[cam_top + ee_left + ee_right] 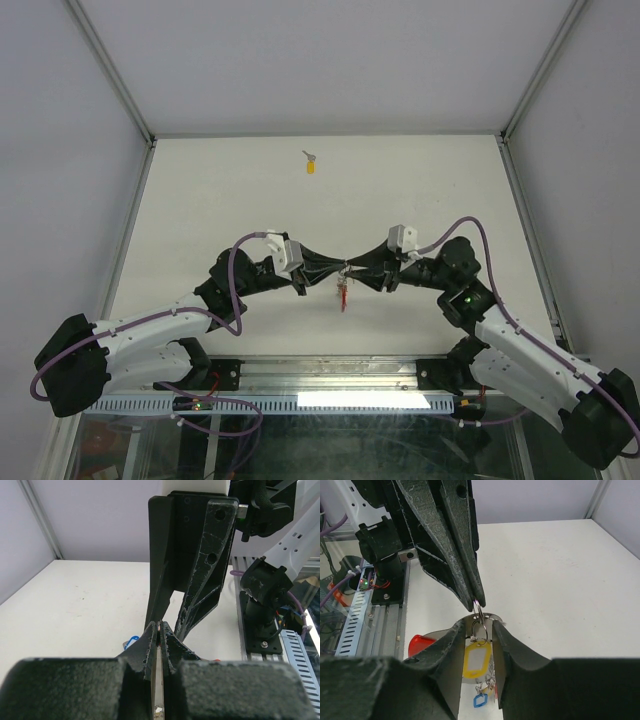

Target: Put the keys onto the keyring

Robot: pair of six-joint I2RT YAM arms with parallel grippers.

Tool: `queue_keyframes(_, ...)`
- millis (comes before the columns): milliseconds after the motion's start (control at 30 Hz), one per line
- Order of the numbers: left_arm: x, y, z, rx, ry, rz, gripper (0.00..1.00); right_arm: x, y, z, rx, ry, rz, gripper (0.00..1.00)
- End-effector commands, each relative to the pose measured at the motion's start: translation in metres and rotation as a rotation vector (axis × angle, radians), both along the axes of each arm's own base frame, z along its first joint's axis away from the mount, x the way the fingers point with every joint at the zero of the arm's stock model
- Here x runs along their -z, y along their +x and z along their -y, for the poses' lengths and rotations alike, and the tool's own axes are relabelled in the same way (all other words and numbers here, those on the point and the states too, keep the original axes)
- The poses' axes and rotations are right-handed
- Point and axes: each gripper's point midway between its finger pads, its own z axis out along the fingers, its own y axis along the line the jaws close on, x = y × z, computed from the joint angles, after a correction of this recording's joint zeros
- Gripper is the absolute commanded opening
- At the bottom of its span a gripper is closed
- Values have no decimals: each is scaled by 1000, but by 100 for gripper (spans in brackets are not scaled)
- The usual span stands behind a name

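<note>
Hidden and unclear around the keyring (478, 611)
Below it, the keys (476, 660) crowd inside the right gripper (479, 625), too packed to count, and whether its jaws grip is unclear. Left of the keyring, a red piece (420, 644) is half covered.

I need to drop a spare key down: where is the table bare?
Bare: the table either side of the yellow-tagged key, and the strip between it and the keyring. Crowded: the middle, where left tool and right tool meet.
</note>
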Motion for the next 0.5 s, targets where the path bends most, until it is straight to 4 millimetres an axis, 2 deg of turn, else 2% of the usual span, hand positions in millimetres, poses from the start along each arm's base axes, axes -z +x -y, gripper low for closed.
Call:
queue_keyframes(0,-40,-6,-3,25,-100,81,0,-31,3,-4,3,60,101,29)
queue_keyframes(200,-39,-7,-2,34,-96,79,0,-33,0,-6,-6,61,101,22)
queue_keyframes(400,-37,-6,-2,32,-93,74,0,-35,0,-6,-7,33,96,3)
queue_keyframes(467,-38,-6,-2,30,-94,73,0,-35,1,-5,-2,1,83,0)
